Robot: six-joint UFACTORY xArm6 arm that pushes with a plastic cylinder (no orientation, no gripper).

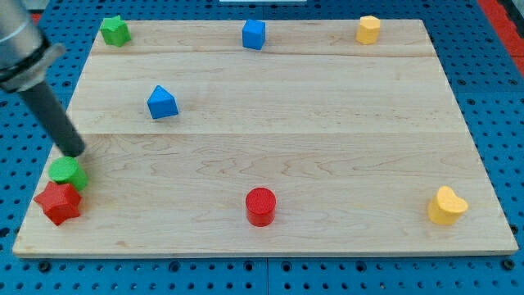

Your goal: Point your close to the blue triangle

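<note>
A pale wooden board lies on a blue perforated table. The rod has no jaws and holds nothing. My tip sits near the board's left edge, just above the green cylinder, which touches the red star at the bottom-left corner. The blue triangle stands apart, toward the top-left. The risk, I judge, is overshooting and nudging the triangle, or dragging the green cylinder along.

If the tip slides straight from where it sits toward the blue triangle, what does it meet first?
Probably nothing before it: my tip sits just above the green block, and the board looks bare up to the blue triangle, though depth is uncertain.
</note>
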